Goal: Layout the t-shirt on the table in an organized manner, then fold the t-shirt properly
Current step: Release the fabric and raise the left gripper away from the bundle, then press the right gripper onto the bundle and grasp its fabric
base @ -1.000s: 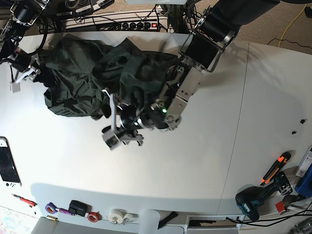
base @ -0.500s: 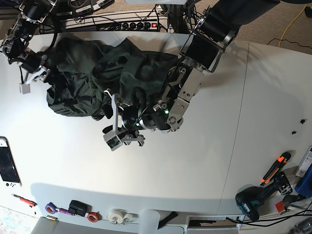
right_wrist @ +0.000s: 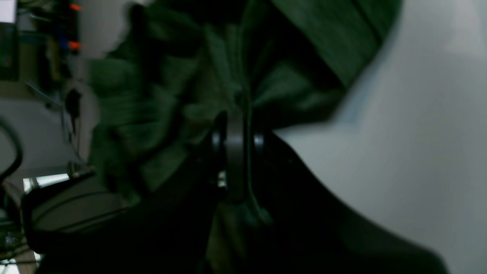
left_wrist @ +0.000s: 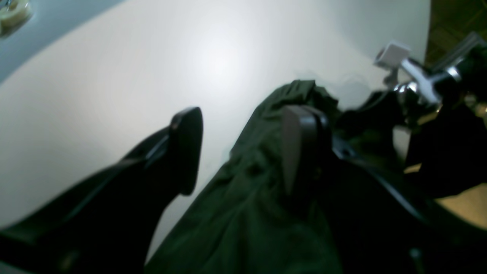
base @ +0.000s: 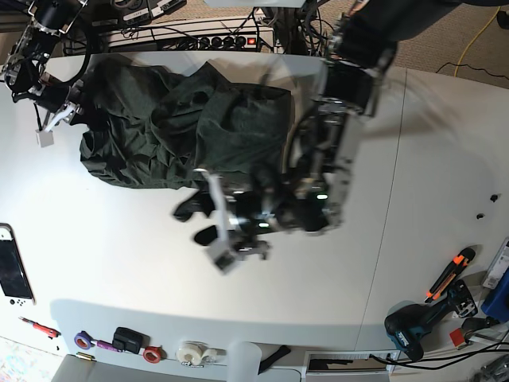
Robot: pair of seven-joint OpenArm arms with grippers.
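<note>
The dark olive t-shirt (base: pixel 151 127) lies crumpled at the back left of the white table (base: pixel 119 263). My left gripper (base: pixel 197 224) is open at the shirt's front edge. In the left wrist view its jaws (left_wrist: pixel 239 152) stand wide apart, with one finger (left_wrist: pixel 300 148) over the t-shirt (left_wrist: pixel 247 213) and the other over the bare table (left_wrist: pixel 114 95). My right gripper (base: pixel 70 110) is at the shirt's far left edge. In the right wrist view it (right_wrist: pixel 236 152) is shut on a bunch of the fabric (right_wrist: pixel 171 95).
A handheld console (base: pixel 12 267) lies at the left edge. Tape rolls and small tools (base: pixel 151 350) line the front edge. A drill (base: pixel 413 326) and an orange cutter (base: pixel 449 274) sit at the front right. A power strip (base: pixel 215 36) is behind the table.
My left arm has swung toward the front right, uncovering the shirt's right side; its gripper slid a little forward off the fabric. My right gripper moved slightly back and right with the shirt's edge.
</note>
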